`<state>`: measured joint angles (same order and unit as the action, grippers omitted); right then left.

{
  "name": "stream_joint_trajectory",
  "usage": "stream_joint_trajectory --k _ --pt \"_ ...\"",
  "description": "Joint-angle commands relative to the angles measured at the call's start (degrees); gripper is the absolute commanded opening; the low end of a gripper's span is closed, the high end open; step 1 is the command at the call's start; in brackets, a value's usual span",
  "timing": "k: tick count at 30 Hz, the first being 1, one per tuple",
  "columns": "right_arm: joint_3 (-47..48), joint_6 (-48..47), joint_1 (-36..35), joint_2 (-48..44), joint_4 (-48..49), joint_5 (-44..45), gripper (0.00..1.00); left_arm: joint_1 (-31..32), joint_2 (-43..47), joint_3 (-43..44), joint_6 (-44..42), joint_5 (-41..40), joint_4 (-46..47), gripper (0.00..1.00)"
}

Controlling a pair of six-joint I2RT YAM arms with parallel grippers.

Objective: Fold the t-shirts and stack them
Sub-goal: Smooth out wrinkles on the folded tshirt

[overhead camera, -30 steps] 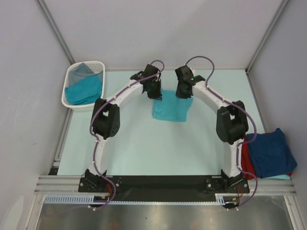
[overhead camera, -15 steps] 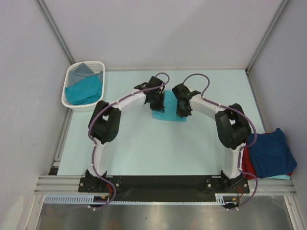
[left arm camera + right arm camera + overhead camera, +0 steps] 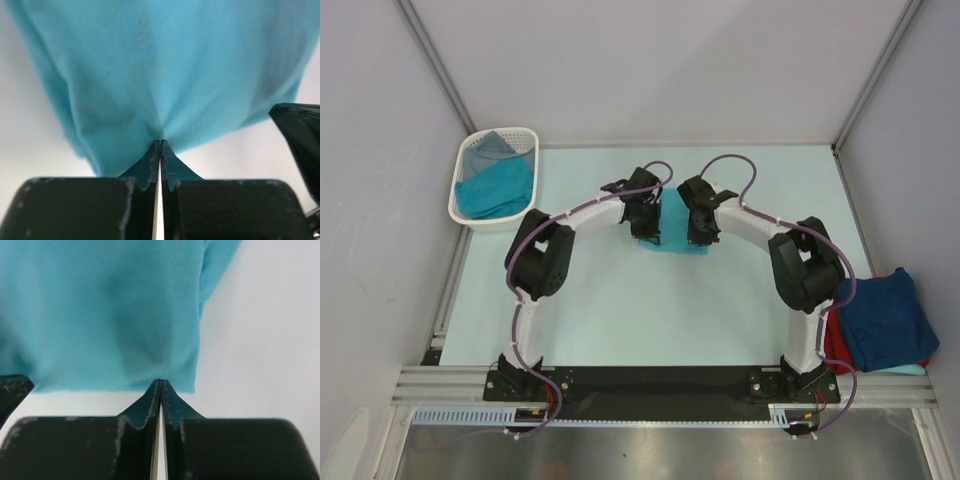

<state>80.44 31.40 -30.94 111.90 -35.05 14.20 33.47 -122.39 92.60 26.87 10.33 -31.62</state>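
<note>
A teal t-shirt (image 3: 675, 228) lies partly folded on the table's middle, mostly hidden under the two grippers in the top view. My left gripper (image 3: 648, 235) is shut on its near left edge; in the left wrist view the cloth (image 3: 165, 70) gathers at the fingertips. My right gripper (image 3: 701, 236) is shut on its near right corner; in the right wrist view the cloth (image 3: 105, 310) spreads flat beyond the tips. A folded navy t-shirt (image 3: 885, 320) lies on a red one (image 3: 832, 335) at the right edge.
A white slotted basket (image 3: 470, 200) at the far left holds a teal shirt (image 3: 496, 188) and a grey one (image 3: 490, 148). Grey walls close in the table on three sides. The arm bases stand on a black rail (image 3: 660, 380) at the near edge.
Both grippers have moved over the teal shirt toward its near edge; the visible cloth has shrunk from a wide rectangle to a narrow strip between them.
</note>
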Motion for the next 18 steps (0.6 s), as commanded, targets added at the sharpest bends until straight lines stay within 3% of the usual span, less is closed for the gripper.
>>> stream_joint_trajectory --k 1,5,12,18 --pt "1.91 -1.51 -0.44 -10.46 -1.86 3.55 0.1 -0.08 11.8 0.48 -0.59 -3.82 0.15 0.07" --pt "1.56 -1.34 -0.35 -13.19 -4.15 5.4 0.23 -0.16 15.42 -1.8 -1.29 -6.37 -0.03 0.13" --pt "-4.84 -0.99 1.41 -13.99 -4.15 5.93 0.3 -0.51 14.28 -8.04 -1.47 -7.16 0.58 0.17" --pt "-7.14 -0.46 2.2 -11.97 -2.57 4.26 0.51 -0.6 13.76 -11.91 -1.91 -6.55 2.79 0.19"
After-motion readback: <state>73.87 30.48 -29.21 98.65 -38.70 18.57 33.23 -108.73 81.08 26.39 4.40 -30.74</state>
